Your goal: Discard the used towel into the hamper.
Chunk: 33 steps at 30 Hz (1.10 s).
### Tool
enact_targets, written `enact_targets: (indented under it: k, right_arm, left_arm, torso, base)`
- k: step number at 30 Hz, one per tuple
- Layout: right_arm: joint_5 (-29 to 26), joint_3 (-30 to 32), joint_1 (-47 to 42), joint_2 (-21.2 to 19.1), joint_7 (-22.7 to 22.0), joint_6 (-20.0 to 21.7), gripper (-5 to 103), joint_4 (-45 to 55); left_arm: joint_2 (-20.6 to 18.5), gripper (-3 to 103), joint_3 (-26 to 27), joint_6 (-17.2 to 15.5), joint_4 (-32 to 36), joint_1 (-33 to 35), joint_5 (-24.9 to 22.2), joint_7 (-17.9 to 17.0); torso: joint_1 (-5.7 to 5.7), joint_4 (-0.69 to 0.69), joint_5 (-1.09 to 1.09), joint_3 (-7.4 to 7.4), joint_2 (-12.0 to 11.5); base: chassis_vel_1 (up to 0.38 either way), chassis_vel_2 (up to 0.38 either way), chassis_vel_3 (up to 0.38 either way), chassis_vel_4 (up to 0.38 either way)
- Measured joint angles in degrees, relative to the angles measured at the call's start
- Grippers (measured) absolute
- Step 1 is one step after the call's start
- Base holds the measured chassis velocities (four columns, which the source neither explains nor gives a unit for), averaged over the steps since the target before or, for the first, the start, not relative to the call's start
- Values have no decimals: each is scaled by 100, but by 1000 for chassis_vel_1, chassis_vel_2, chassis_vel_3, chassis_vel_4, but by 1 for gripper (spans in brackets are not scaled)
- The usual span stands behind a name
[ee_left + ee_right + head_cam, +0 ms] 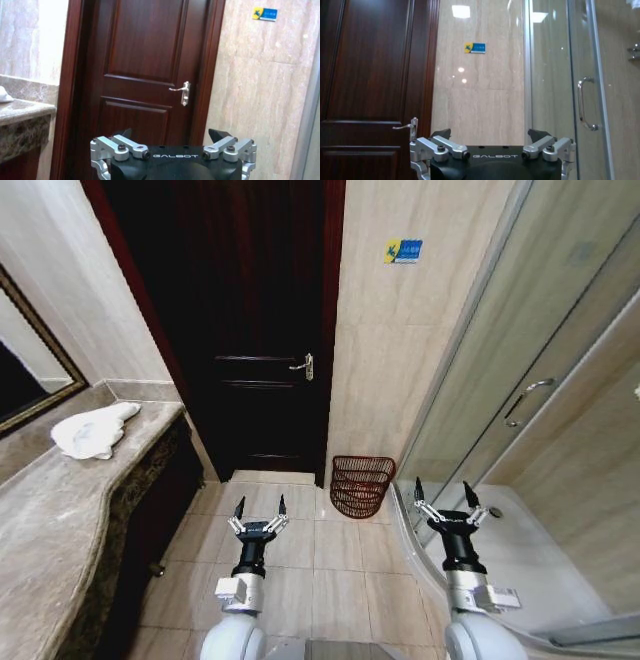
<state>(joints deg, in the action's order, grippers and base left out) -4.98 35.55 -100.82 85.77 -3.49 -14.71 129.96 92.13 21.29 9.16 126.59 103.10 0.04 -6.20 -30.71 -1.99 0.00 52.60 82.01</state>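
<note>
Towel: white towel (95,430) lies crumpled on the marble counter (60,520), at the robot's left.
Hamper: reddish-brown hamper (361,485) stands on the floor against the wall, beside the dark door (250,330).
Left gripper (260,512): fingers spread, holding nothing, above the floor tiles.
Right gripper (446,497): fingers spread, holding nothing, near the shower glass (520,360).
Writing: "GALBOT" on both gripper bodies; the blue-yellow wall sticker (403,251) is unreadable.

Dark wooden door (265,330) shut, handle (303,366) at its right edge. Blue sign (403,251) on tiled wall. Glass shower door (530,380) right. Mirror (25,365) above marble desk (60,510).
</note>
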Motion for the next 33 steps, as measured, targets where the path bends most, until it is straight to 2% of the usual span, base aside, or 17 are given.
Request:
enact_targets:
  k: [12,33]
  right_arm:
    - [-60,-19,264,-94,-111,-83,100,-160]
    - [-105,-77,538,-188,-88,-125,100,-337]
  left_arm:
    - [0,100,45,-133,109,7,-26,-140]
    - [0,100,217,-154,261,42,64,-271]
  torso:
    - [0,0,0,0,0]
    - [1,0,-2,0,0]
  base:
    - [20,18,-20,-26]
    - [80,78,79,88]
